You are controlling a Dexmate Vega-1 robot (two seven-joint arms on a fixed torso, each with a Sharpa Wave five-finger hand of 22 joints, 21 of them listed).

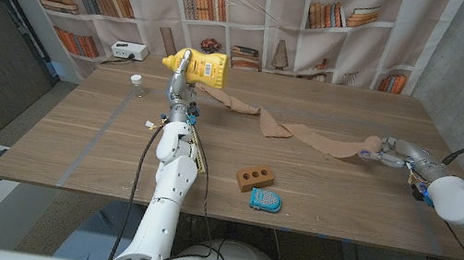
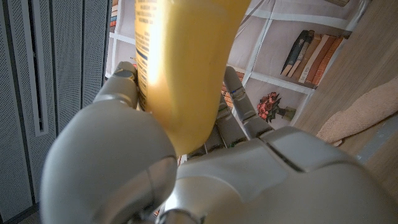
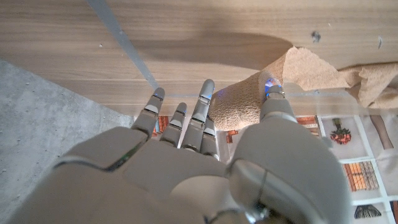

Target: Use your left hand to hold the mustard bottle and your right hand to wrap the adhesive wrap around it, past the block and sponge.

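Left robot hand (image 1: 181, 75) closed around mustard bottle (image 1: 197, 68), upper centre-left of head view, bottle lifted off desk (image 1: 99, 142) and tipped sideways. Right robot hand (image 1: 384, 152) at right of frame, open at roll end of tan adhesive wrap (image 1: 306, 134), not yet gripping it. Wrap strung in slack, rumpled band across desk from roll toward bottle. Brick-shaped block (image 1: 255, 178) and blue sponge (image 1: 265, 200) lower centre, touching or nearly so, well clear of band. Small white cap-like item (image 1: 136, 79) at upper left near bottle.

Step in hand, by judgement: wrapping not yet begun, tail still on desk. To do well: grip roll end first, take up slack, carry roll toward bottle on a path behind block and sponge, keep tension even, hold bottle steady and firm against pull.

Left wrist view: fingers (image 2: 121, 87) tight on yellow bottle body, grip contact close up, not legible from head. Right wrist view: thumb and fingers open at wrap roll (image 3: 239, 109), no pinch yet. Head view alone giving band's whole run and obstacle layout.
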